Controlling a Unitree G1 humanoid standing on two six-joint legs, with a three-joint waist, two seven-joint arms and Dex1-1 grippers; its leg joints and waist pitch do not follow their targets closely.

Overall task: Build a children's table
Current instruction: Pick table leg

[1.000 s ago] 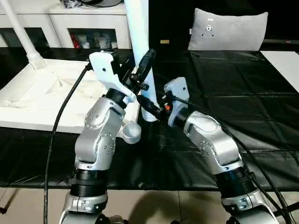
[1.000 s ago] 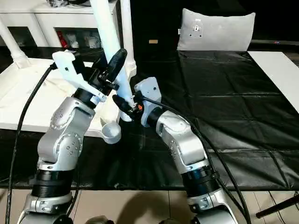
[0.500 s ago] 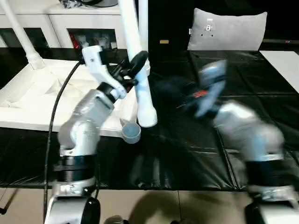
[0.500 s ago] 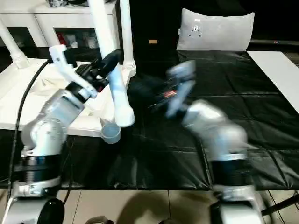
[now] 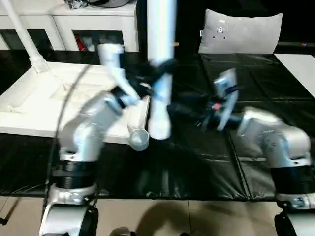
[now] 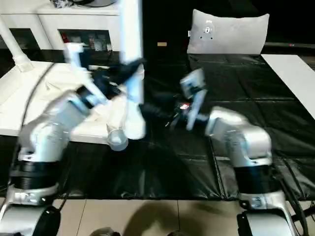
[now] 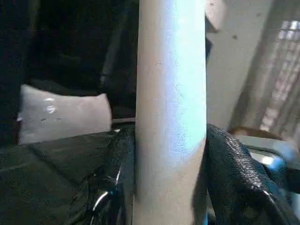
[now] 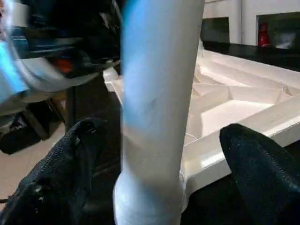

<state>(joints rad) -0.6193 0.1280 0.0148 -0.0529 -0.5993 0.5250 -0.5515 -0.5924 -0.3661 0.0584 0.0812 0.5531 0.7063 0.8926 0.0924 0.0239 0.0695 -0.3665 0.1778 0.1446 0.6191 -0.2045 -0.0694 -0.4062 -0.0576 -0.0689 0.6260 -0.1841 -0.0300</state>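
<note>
The children's table is partly assembled, and its tabletop (image 5: 44,105) serves here as the landmark: it lies upside down, ribbed underside up, on a surface covered in black sheeting (image 5: 246,88). One leg (image 5: 22,37) stands fitted in the tabletop's far corner on the robot's left; a second fitted leg stands at the far corner nearer the robot's middle line, largely hidden behind the held one. The near corner socket (image 5: 139,139) facing the robot is open and unfilled. A further leg (image 5: 160,73) is held roughly upright just beside that socket, its thick end low but not seated. The left pincer (image 5: 156,73) is clamped on this leg at mid-length, its black fingers (image 7: 234,173) pressed against either side. The right pincer (image 5: 189,114) is beyond the leg from the tabletop, fingers spread wide and not touching the leg. In my judgement, two legs are done, the third is awaiting insertion, and a fourth remains. Behind the tabletop stands a white cabinet (image 5: 69,24) with glass doors; a grey cushion (image 5: 241,32) rests at the far edge of the sheeting. Pale floor tiles (image 5: 162,216) lie nearest the robot.
</note>
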